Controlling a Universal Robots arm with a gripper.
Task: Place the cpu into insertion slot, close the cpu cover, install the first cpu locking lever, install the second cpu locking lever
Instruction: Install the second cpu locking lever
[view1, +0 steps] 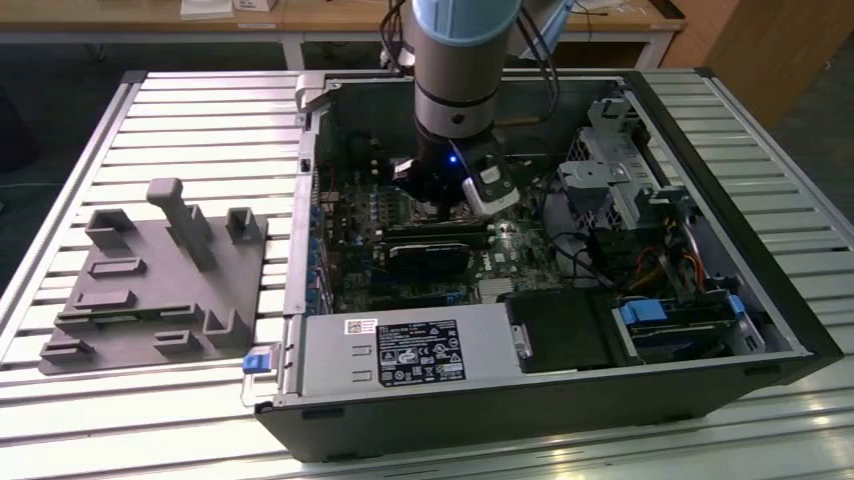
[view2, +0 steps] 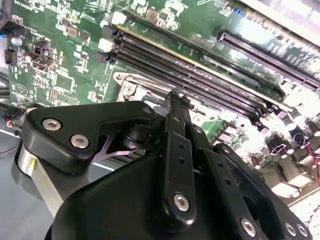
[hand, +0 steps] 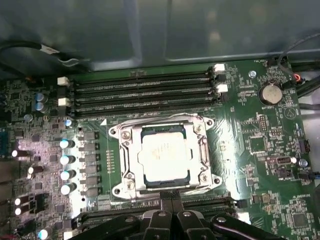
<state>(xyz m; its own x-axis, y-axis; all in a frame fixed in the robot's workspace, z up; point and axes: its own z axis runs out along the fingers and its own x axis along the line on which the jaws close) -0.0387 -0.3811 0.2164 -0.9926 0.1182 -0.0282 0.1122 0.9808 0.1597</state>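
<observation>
Gripper (hand: 172, 212) hovered just beside the insertion slot (hand: 125, 172), fingers closed together, grasping nothing; cpu (hand: 164, 155) lay seated, cpu cover (hand: 202, 150) closed over it.

No text on the power supply label (view1: 416, 352) is legible.

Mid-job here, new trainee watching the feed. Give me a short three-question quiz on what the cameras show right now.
1. True or false: the cpu already sits in the insertion slot.
2. In the first wrist view, the cpu cover is: A) lying down around the chip, B) standing upright, C) off the board.
3. Fill in: in the exterior view the gripper is inside the open computer ____.

Key: 1 true; 2 A; 3 case.
</observation>
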